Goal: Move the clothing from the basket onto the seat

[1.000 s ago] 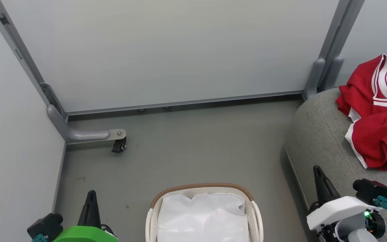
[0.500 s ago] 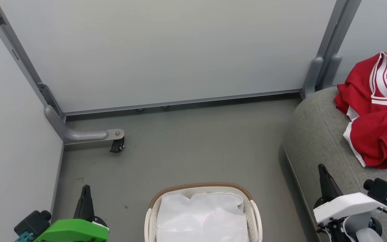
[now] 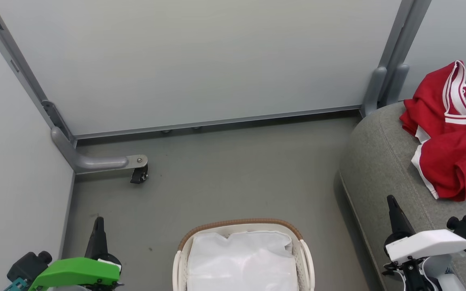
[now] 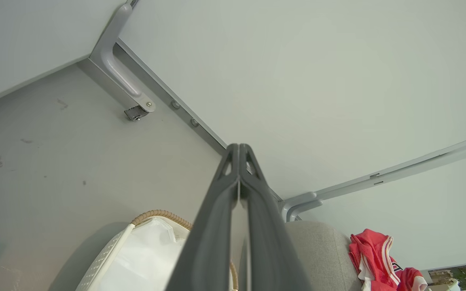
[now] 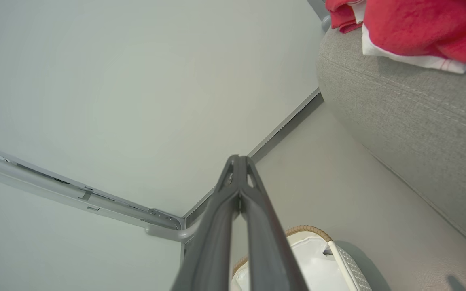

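This is looking like a mock-up test bay in a robotics lab: pale partition panels (image 3: 200,60) are standing in grey metal frames (image 3: 396,48), with one frame foot riding on a small black caster (image 3: 139,176) over a bare grey floor (image 3: 237,169). A grey upholstered seat (image 3: 378,169) and a laundry basket (image 3: 239,222) are dressing the bay up as a corner of a home.

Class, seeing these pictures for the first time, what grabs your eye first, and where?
The bright red clothing stands out, heaped on the grey seat at the right. Next comes the basket at bottom centre, showing just its white liner. The left end effector and right end effector are shut, at the lower corners.
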